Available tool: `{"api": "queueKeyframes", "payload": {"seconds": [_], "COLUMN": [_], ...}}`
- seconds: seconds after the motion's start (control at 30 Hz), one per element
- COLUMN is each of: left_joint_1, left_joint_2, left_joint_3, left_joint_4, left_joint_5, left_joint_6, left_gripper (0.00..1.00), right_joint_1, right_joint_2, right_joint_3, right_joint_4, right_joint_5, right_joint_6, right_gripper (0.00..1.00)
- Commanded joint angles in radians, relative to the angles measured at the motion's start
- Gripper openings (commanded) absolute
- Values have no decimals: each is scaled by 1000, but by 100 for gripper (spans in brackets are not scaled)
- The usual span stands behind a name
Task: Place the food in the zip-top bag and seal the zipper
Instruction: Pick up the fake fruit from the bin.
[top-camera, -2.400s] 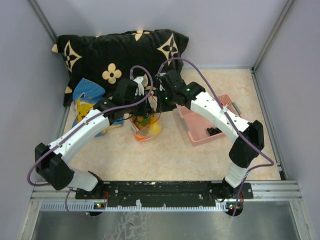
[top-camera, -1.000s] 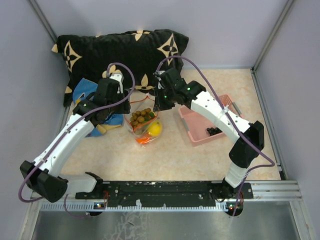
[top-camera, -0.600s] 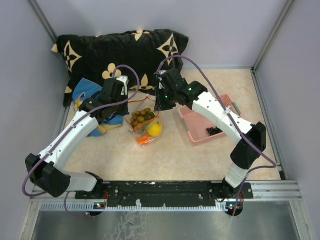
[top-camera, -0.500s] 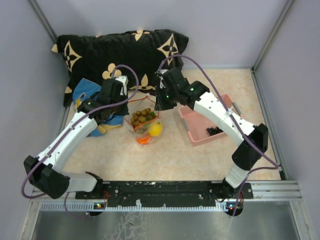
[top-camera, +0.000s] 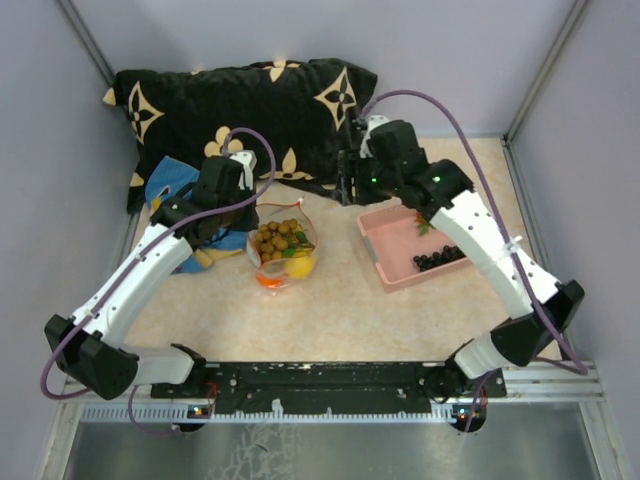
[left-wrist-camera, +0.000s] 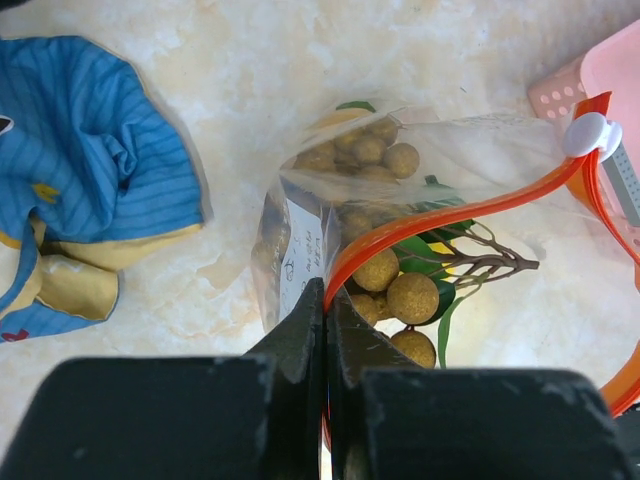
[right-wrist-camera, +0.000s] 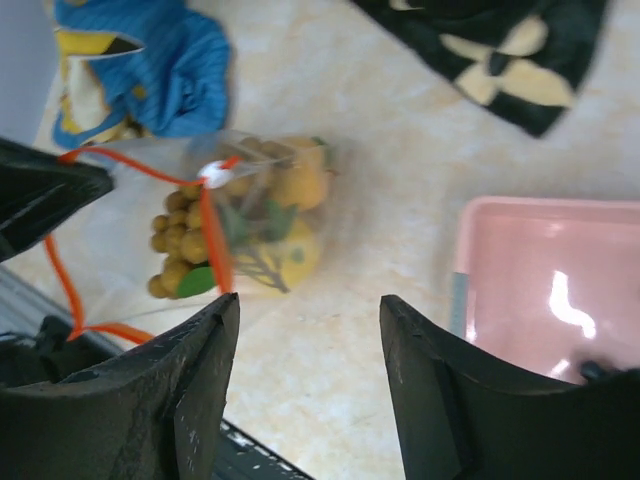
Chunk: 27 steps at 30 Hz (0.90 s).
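Black pillow (top-camera: 240, 105) with tan flower shapes sits along the back wall. A crumpled blue cartoon cloth (top-camera: 170, 190) lies by its left end. On the right of the beige table (top-camera: 340, 320) there's a pink basket (top-camera: 395, 240) holding small dark bits (top-camera: 432, 260), maybe berries, hard to tell.

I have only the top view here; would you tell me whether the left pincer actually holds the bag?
Observer: Yes. The left wrist view shows the left pincer shut on the zipper at one end of the bag's mouth.
Operator: Thank you. Is the mouth sealed?
Observer: No. The zipper's two sides gape apart and meet only at the white slider.
Operator: And is the right pincer free?
Observer: Its own camera shows the right pincer open with nothing between the fingers, clear of the bag.
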Motion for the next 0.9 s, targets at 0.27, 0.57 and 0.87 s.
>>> {"api": "queueKeyframes", "payload": {"seconds": [0.27, 0.57, 0.87], "left_joint_1": [2, 2, 1], "left_joint_2": [-22, -20, -7], "left_joint_3": [38, 36, 39], "left_joint_4": [7, 16, 10], "left_joint_5": [42, 36, 28], "left_joint_6": [-20, -25, -24], "left_gripper": [0, 0, 0], "right_joint_1": [-232, -278, -295], "right_joint_2": [-117, -60, 170], "right_joint_3": [-249, -517, -517], "right_joint_4": [4, 323, 447], "right_joint_5": [414, 676, 751], "right_joint_6": [-120, -180, -240], "right_gripper": [64, 68, 72]}}
